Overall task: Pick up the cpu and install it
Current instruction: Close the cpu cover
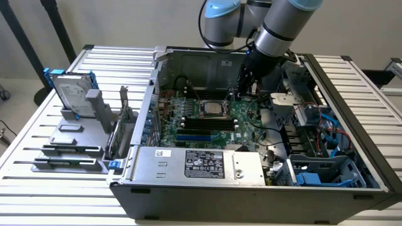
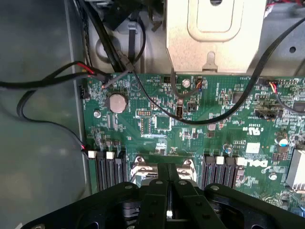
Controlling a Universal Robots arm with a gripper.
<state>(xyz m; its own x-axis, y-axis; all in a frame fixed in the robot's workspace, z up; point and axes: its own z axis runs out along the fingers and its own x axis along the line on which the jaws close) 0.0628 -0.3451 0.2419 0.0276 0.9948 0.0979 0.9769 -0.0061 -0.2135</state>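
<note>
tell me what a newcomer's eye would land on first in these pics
The open computer case in the middle catches the eye first, its green motherboard laid bare. The grey robot arm reaches down into it from above, with its dark hand shut over the board. At the exterior view's left, a silver hard drive in a blue frame stands upright on a grey stand.

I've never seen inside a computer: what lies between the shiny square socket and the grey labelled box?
In the exterior view, long black slots and a blue slot lie on the green board between socket and box.
</note>
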